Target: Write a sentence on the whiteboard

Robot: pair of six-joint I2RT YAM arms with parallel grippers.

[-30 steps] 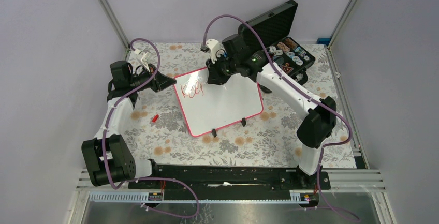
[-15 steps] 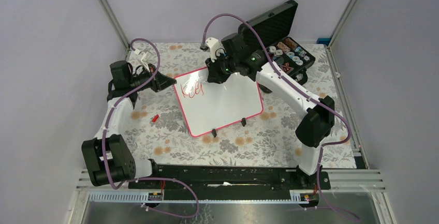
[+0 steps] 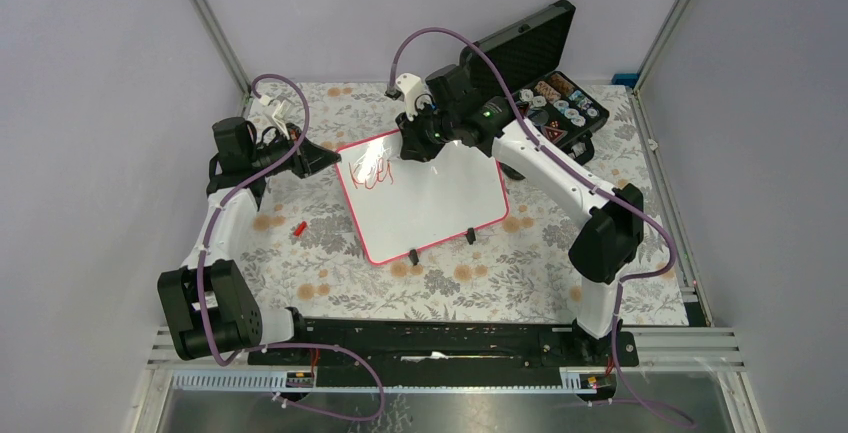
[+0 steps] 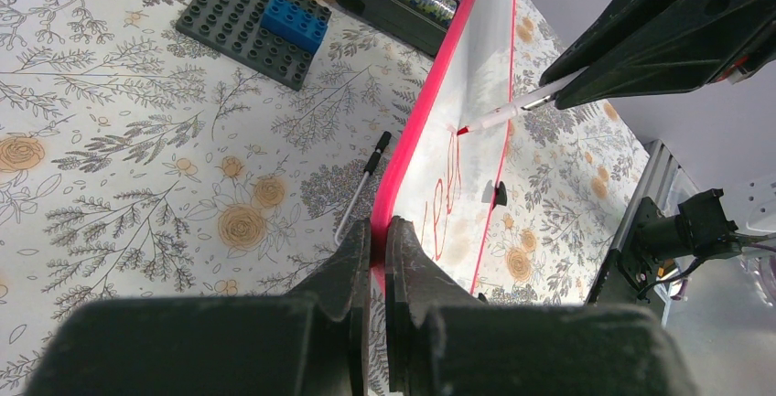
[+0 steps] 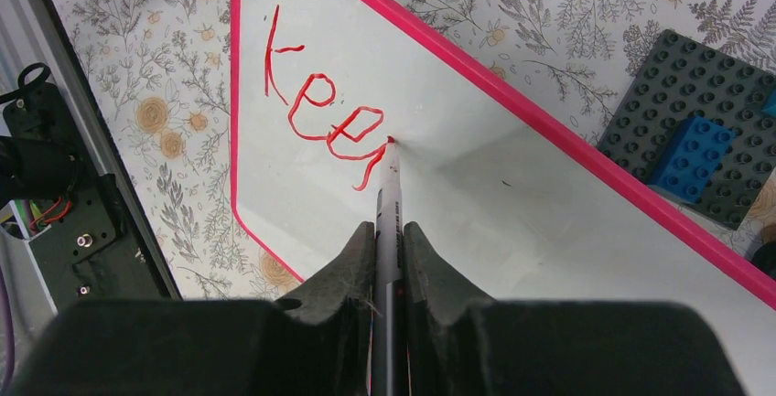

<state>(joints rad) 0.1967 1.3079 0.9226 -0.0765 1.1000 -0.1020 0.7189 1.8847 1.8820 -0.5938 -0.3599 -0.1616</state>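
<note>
The whiteboard [image 3: 430, 198] with its pink frame lies tilted on the floral table. My left gripper [image 3: 335, 160] is shut on the frame at its left edge, jaws pinching the pink rim [image 4: 378, 222]. Gripped at a slant in my shut right gripper [image 5: 389, 227] is a marker [image 5: 388, 195] whose red tip touches the board. It touches at the end of the red writing [image 5: 320, 112]. The writing reads "Kee" plus an unfinished fourth letter. From the left wrist, the marker [image 4: 499, 116] and the writing [image 4: 446, 190] show on the board's face [image 4: 476, 94].
An open black case [image 3: 545, 83] with small items stands at the back right. A grey studded plate with a blue brick [image 5: 705, 131] lies beyond the board's far edge. A red cap [image 3: 299, 227] lies left of the board. A thin pen [image 4: 361, 186] rests beside the frame.
My right gripper has shifted slightly toward the board's far edge with the marker, adding to the last letter. The left arm and the board have not moved.
</note>
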